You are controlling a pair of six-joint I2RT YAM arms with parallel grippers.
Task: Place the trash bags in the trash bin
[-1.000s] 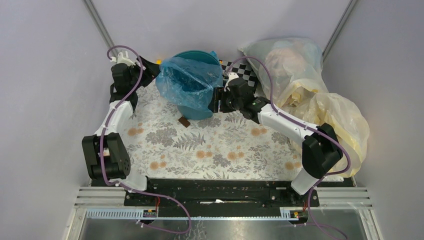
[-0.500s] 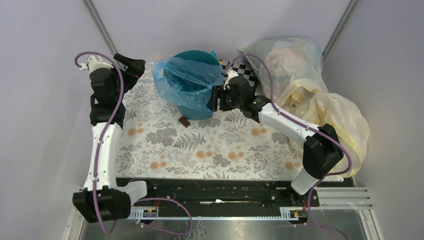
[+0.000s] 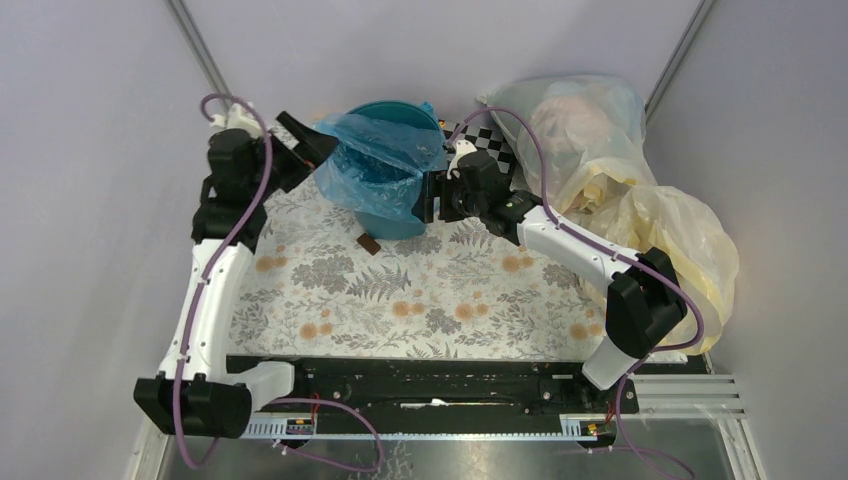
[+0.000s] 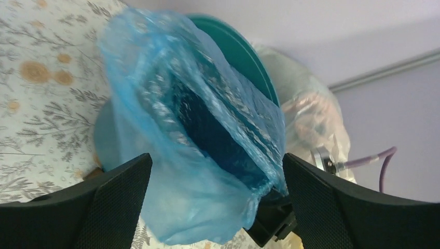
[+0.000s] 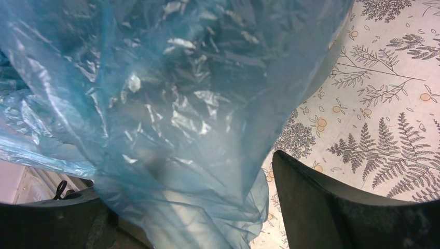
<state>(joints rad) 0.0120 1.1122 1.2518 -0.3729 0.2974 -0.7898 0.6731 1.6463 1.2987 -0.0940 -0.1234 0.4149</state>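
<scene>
The trash bin (image 3: 400, 218) is a round teal bucket at the back middle of the table. The trash bag (image 3: 378, 165), thin crinkly blue plastic, lies over its mouth and hangs down its front. My left gripper (image 3: 305, 143) is open just left of the bag's edge; in the left wrist view (image 4: 217, 155) the bag (image 4: 197, 155) and the bin's rim (image 4: 244, 52) lie beyond its spread fingers, untouched. My right gripper (image 3: 431, 197) is at the bin's right side. In the right wrist view (image 5: 187, 176) its fingers stand wide apart with the bag (image 5: 171, 104) hanging between them.
A large clear stuffed bag (image 3: 580, 118) and pale-yellow bags (image 3: 672, 232) fill the back right. A small brown object (image 3: 368, 244) lies on the flowered cloth (image 3: 420, 300) in front of the bin. A checkerboard (image 3: 497, 143) lies behind the right gripper.
My left arm swung away to the left, then came back to the bag's left edge, jaws open. The bag's left side shifted a little. My right arm stayed put.
</scene>
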